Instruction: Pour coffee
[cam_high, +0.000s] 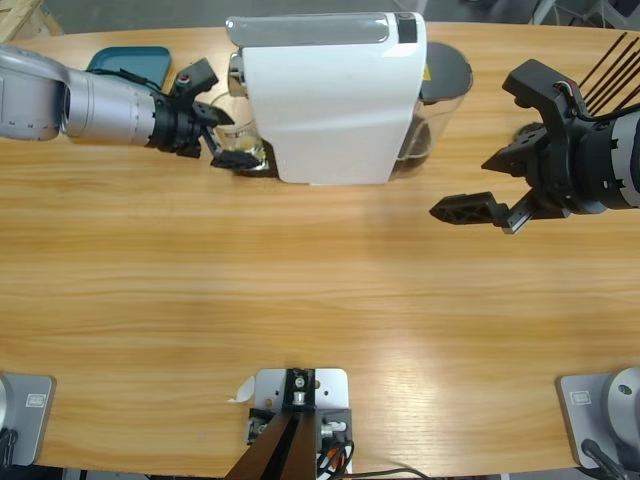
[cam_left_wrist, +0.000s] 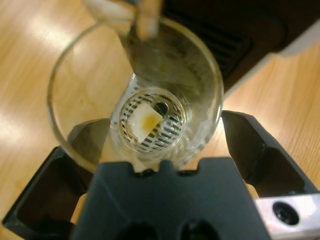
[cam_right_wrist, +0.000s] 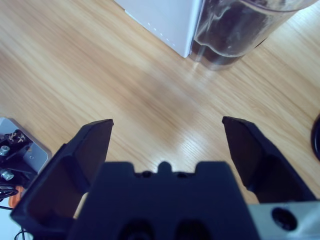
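**Glass tumbler at the machine: handling notes**

Glass, clear and thin-walled, is what the left tool (cam_left_wrist: 160, 150) has to deal with. The tumbler (cam_left_wrist: 137, 95) stands on the drip grille of the white coffee machine (cam_high: 330, 100), near the far edge of the desk (cam_high: 300, 290), left of its middle. Only a small amber trace of coffee (cam_left_wrist: 148, 119) is seen at its bottom, so the load is judged light. The wall is judged smooth, slippery and breakable. The left tool's jaws are set apart on either side of the tumbler's lower part; contact cannot be confirmed. A hold low on the wall, squeezed gently, is judged safest. The right tool (cam_high: 480, 212) hangs spread and empty over the desk's right side.
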